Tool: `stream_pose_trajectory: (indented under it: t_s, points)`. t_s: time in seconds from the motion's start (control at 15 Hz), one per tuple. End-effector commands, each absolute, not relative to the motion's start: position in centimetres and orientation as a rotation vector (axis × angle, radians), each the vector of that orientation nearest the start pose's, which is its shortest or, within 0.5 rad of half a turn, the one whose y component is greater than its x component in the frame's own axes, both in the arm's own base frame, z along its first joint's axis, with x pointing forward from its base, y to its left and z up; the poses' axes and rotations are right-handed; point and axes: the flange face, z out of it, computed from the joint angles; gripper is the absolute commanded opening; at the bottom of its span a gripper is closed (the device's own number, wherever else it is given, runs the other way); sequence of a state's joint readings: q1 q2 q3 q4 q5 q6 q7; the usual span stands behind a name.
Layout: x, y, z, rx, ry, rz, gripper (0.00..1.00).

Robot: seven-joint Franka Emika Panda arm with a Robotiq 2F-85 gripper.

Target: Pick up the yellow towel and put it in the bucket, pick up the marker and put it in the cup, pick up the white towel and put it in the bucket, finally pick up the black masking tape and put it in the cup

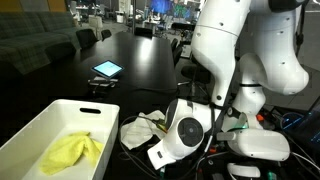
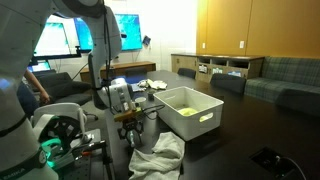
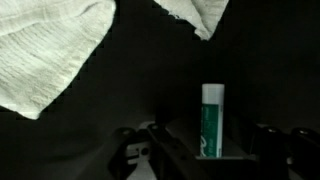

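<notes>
One slim green-and-white marker [image 3: 212, 120] stands between the gripper's [image 3: 205, 152] half-open fingers [image 3: 135, 155], untouched by either; it looks light, rigid and slippery, best pinched mid-barrel.

In an exterior view, the gripper [image 2: 131, 132] hung with its fingers pointing down, low over the dark table [image 2: 240, 140], just beside the bucket [image 2: 190, 123]. The bucket's 1 slot handle faced the camera, and its inside looked faintly yellow, too vague to name. The white towel [image 2: 160, 156] lay crumpled on the table below the gripper in the picture, nearer the camera. 2 lit screens [image 2: 128, 30] glowed behind the arm.
</notes>
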State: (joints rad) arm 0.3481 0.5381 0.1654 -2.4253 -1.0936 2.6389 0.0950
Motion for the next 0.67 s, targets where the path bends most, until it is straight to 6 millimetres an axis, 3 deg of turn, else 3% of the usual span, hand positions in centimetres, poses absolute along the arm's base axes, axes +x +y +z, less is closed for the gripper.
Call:
stream_pose_trajectory:
  t_s: [0.0, 0.13, 0.2, 0.6]
  points:
    - [35.2, 23.4, 8.0, -2.594, -2.326, 0.248, 0.29]
    - [35.3, 23.4, 8.3, -2.601, -2.326, 0.251, 0.15]
    - [35.3, 23.3, 8.4, -2.604, -2.33, 0.255, 0.13]
    - [35.8, 22.8, 9.2, -2.617, -2.369, 0.349, 0.16]
